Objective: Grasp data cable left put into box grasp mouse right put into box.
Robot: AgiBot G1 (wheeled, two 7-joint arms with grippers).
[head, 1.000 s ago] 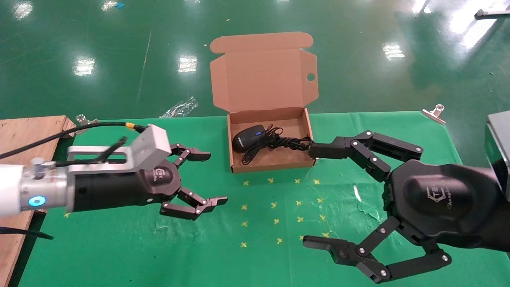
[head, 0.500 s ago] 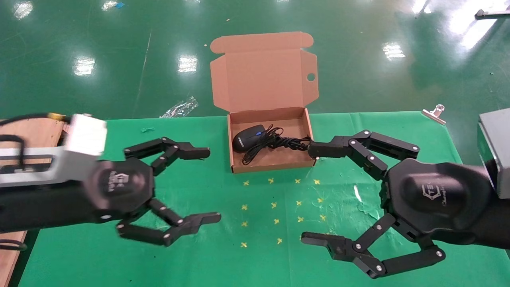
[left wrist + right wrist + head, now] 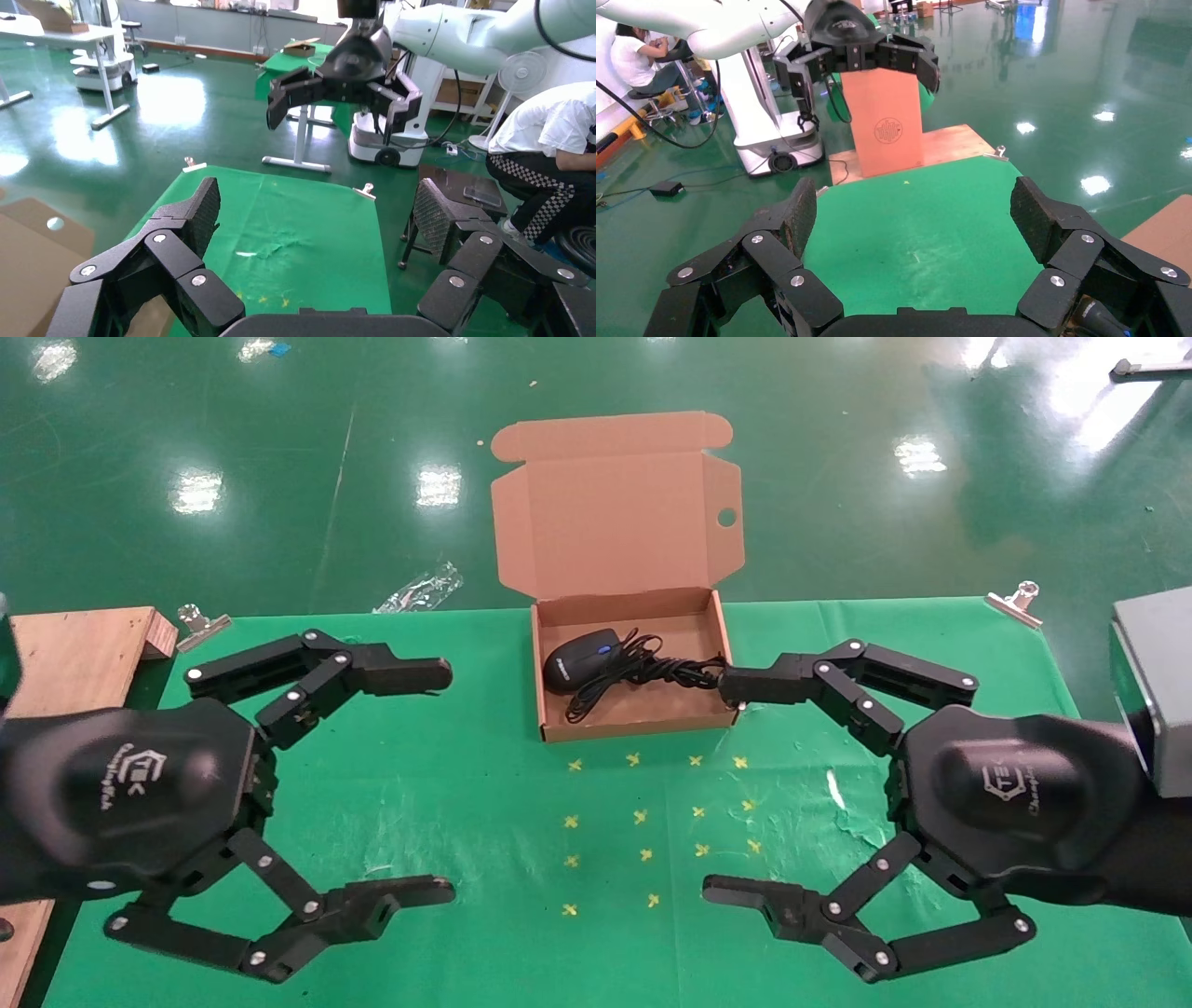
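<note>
The brown cardboard box (image 3: pixel 633 728) stands open at the table's far middle, lid up. The black mouse (image 3: pixel 579 658) lies inside at its left. A tangle of black cord (image 3: pixel 652 668) lies beside it, reaching the box's right wall. I cannot tell the data cable from the mouse's cord, and no plug shows. My left gripper (image 3: pixel 447 782) is open and empty over the cloth, left of the box. My right gripper (image 3: pixel 716 788) is open and empty, its far fingertip next to the box's right front corner. Both wrist views show open jaws over bare cloth (image 3: pixel 318 210) (image 3: pixel 916 210).
A wooden board (image 3: pixel 65 654) lies at the table's left edge. Metal clips (image 3: pixel 200 621) (image 3: pixel 1015 598) hold the green cloth at the far corners. Yellow crosses (image 3: pixel 643 817) mark the cloth in front of the box. A plastic wrapper (image 3: pixel 419 589) lies on the floor behind.
My left gripper has tilted, risen and drawn back toward the near left. My right gripper has hardly moved. The box's contents have not moved.
</note>
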